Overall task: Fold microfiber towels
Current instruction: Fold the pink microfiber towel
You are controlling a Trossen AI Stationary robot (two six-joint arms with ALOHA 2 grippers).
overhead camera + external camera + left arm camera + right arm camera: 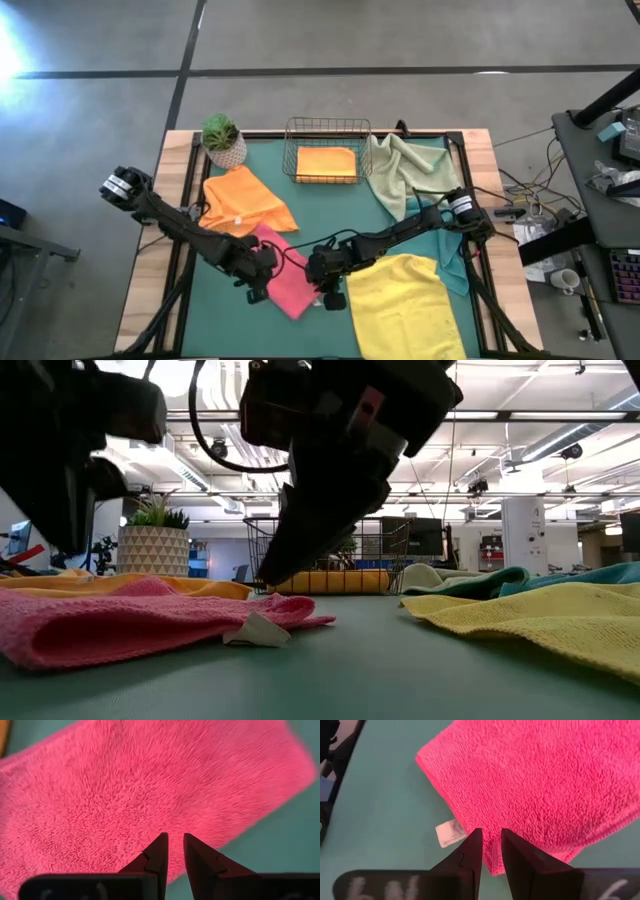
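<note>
Pink towel lies flat on the green mat, near the front edge of the table, a bit left of centre. Fuzzy looped pile, dense nap, folded into a long strip with rounded corners. A small white care tag sticks out at its front corner and lies flat on the mat.

My left pincer hangs over the strip's left side, fingers nearly pressed together, a thin slit between the tips, nothing pinched. My right pincer is at the strip's right end, just beside the tag, fingers close together the same way, gripping the towel's corner.

Yellow towel is spread loose at the front right corner, coarse weave, wavy edges. An orange towel lies rumpled left of centre behind the pink one, touching it. A second orange towel sits folded square in the wire basket at the back edge. Sage towel is bunched in soft folds right of the basket. A teal towel shows as a crumpled strip along the right edge, partly under my right arm.

Potted plant in a patterned pot stands at the back left corner.
</note>
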